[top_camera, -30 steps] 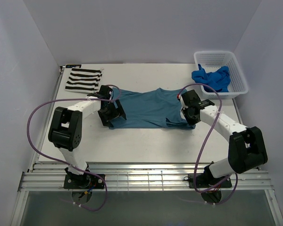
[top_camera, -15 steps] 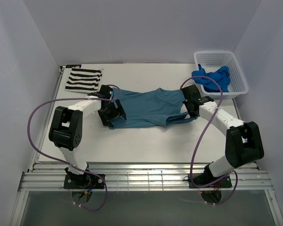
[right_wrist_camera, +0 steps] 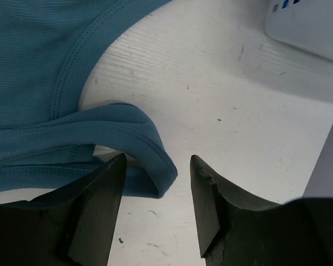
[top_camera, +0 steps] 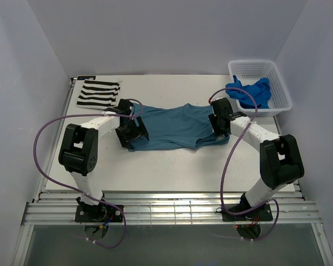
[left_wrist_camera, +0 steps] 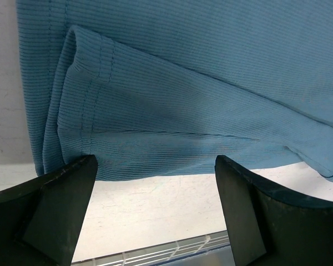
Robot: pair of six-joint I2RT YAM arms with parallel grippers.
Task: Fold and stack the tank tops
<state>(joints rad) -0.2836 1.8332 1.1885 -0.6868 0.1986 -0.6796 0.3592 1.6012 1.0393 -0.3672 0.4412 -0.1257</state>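
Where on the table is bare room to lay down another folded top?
Two bare strips: the far table between striped top and basket, and the near strip between teal top and the front edge. Crowded: both ends of the teal top, where left tool and right tool stand.

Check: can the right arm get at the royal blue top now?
Likely yes: the right gripper is open near the basket, and the royal blue top hangs over its rim, uncovered.
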